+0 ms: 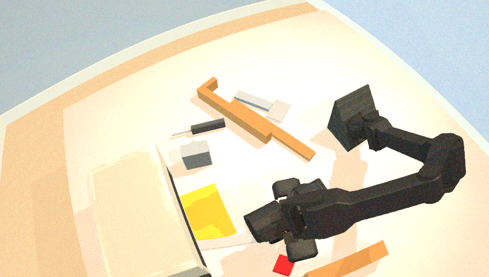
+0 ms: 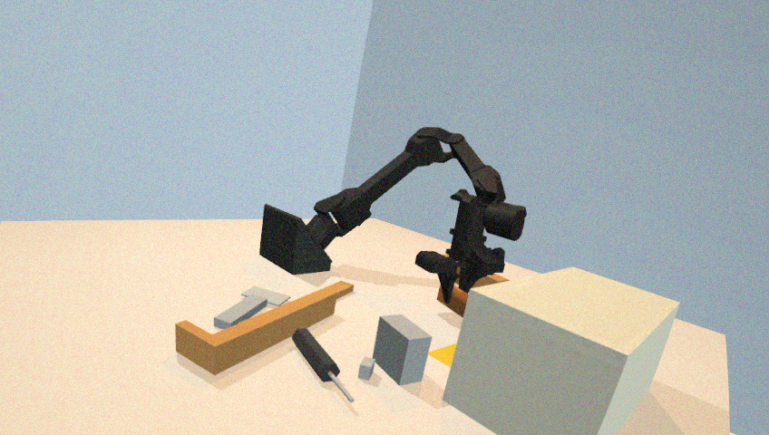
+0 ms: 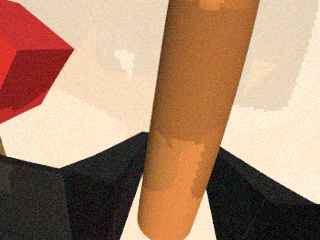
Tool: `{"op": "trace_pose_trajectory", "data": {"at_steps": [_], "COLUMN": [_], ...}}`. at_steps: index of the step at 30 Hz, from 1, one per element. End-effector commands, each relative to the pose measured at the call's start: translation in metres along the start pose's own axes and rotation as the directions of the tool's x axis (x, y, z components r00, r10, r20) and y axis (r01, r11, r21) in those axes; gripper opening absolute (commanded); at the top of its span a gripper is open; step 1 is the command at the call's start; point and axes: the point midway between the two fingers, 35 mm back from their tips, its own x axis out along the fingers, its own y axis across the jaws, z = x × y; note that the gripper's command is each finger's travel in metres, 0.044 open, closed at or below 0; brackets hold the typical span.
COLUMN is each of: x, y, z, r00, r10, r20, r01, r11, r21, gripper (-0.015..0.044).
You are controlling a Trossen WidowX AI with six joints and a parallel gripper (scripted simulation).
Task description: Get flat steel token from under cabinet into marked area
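Note:
My gripper (image 1: 295, 244) (image 2: 457, 281) (image 3: 176, 144) is shut on one end of a long orange stick (image 1: 348, 262) (image 2: 457, 299) (image 3: 203, 87), low over the table to the right of the cabinet's front. The cream cabinet (image 1: 130, 212) (image 2: 540, 350) stands at the near left, with the yellow marked area (image 1: 206, 212) (image 2: 444, 353) in front of it. The steel token is not visible in any view. A red cube (image 1: 284, 265) (image 3: 27, 60) lies just beside the gripper.
An orange L-shaped hook tool (image 1: 240, 115) (image 2: 258, 328), a dark-handled probe (image 1: 207, 126) (image 2: 316, 352), a grey block (image 1: 195, 154) (image 2: 402, 347), a flat grey scraper (image 1: 254, 100) (image 2: 242, 308) and a tiny grey cube (image 2: 366, 368) lie behind the marked area.

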Motion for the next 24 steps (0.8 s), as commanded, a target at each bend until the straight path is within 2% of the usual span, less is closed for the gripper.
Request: {"op": "trace_pose_trajectory", "data": {"at_steps": [1,24], "x": [0.0,-0.001], "y": [0.001,0.001], "z": [0.005,0.031], "r00": [1.0,1.0], "r10": [0.001,0.001], "r20": [0.001,0.002], "r01": [-0.001,-0.001], "r11": [1.0,1.0], "r21": [-0.003,-0.004], "gripper": [0.0,0.0]}}
